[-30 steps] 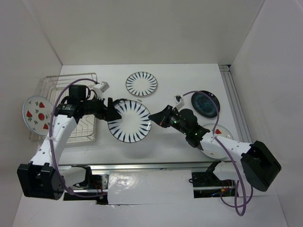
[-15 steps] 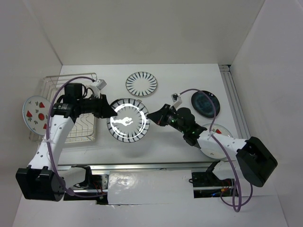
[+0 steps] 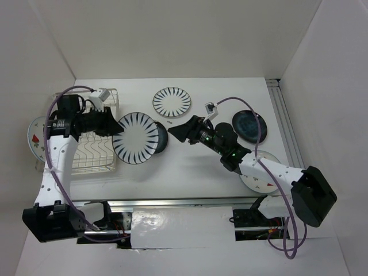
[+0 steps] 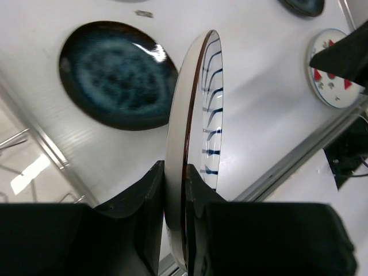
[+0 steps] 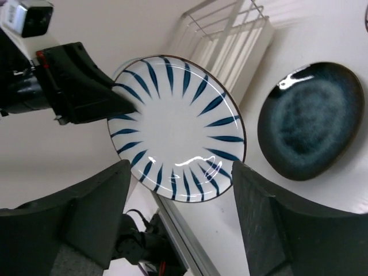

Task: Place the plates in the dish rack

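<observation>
A white plate with dark radial stripes (image 3: 136, 138) hangs tilted on edge beside the dish rack (image 3: 95, 150). My left gripper (image 3: 117, 126) is shut on its rim; the left wrist view shows the plate (image 4: 194, 109) edge-on between the jaws (image 4: 183, 178). My right gripper (image 3: 181, 131) stands open to the plate's right, apart from it; in its wrist view the plate (image 5: 178, 123) lies beyond its spread fingers (image 5: 103, 207). A dark blue plate (image 3: 163, 138) lies on the table partly behind the held one. A second striped plate (image 3: 172, 102) lies at the back.
Another dark blue plate (image 3: 249, 126) lies at the right. A watermelon plate (image 3: 261, 172) lies partly under the right arm. A second watermelon plate (image 3: 33, 141) stands in the left end of the rack, partly behind the left arm. A rail (image 3: 284, 123) runs along the table's right edge.
My left gripper shut on the striped plate and carried it left toward the rack, tipping it on edge. My right gripper opened and let it go. A dark blue plate beneath now shows.
</observation>
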Action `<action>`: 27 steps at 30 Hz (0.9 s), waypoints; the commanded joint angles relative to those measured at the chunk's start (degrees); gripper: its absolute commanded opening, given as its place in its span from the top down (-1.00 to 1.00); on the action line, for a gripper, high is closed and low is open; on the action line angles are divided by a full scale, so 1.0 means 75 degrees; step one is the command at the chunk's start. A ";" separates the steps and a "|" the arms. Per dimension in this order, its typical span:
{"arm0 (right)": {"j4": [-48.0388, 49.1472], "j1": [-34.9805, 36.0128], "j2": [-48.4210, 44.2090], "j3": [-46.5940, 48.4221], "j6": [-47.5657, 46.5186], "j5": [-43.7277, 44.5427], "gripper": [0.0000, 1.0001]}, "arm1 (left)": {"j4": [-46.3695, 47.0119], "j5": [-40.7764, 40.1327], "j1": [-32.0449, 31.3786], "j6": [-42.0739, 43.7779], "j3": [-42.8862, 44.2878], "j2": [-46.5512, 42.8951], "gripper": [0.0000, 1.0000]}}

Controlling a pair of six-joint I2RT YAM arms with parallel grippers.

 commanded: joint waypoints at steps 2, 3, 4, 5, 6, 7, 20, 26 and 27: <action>-0.0042 0.0049 -0.0135 0.0624 -0.0359 -0.0293 -0.65 | -0.0211 0.0604 0.0560 0.0253 0.1149 -0.0020 1.00; -0.0147 0.0049 -0.0135 0.0624 -0.0359 -0.0294 -0.67 | -0.0329 0.0605 0.0828 0.0334 0.1350 -0.0019 1.00; -0.0264 0.0049 -0.0228 0.0624 -0.0440 -0.0294 -0.70 | -0.0457 0.0698 0.0981 0.0451 0.1572 0.0190 1.00; -0.0265 0.0049 -0.0229 0.0624 -0.0511 -0.0294 -0.70 | -0.0586 0.0780 0.1180 0.0452 0.2050 0.0262 1.00; -0.0369 0.0049 -0.0321 0.0554 -0.0512 -0.0213 -0.73 | -0.0843 0.0862 0.1611 0.0556 0.2299 0.0355 1.00; -0.0521 0.0049 -0.0427 0.0554 -0.0593 -0.0084 -0.78 | -0.0985 0.1002 0.1824 0.0650 0.2556 0.0449 1.00; -0.1847 0.0049 -0.0276 0.0401 -0.1332 0.0713 -1.00 | -0.1783 0.0114 0.4755 0.2080 0.4715 0.1200 1.00; -0.1999 0.0049 -0.0054 0.0249 -0.1414 0.0784 -1.00 | -0.1479 -0.0308 0.5679 0.3064 0.4856 0.1341 1.00; -0.1999 0.0049 0.0052 0.0249 -0.1414 0.0784 -1.00 | -0.1478 -0.0309 0.5809 0.3286 0.4937 0.1341 1.00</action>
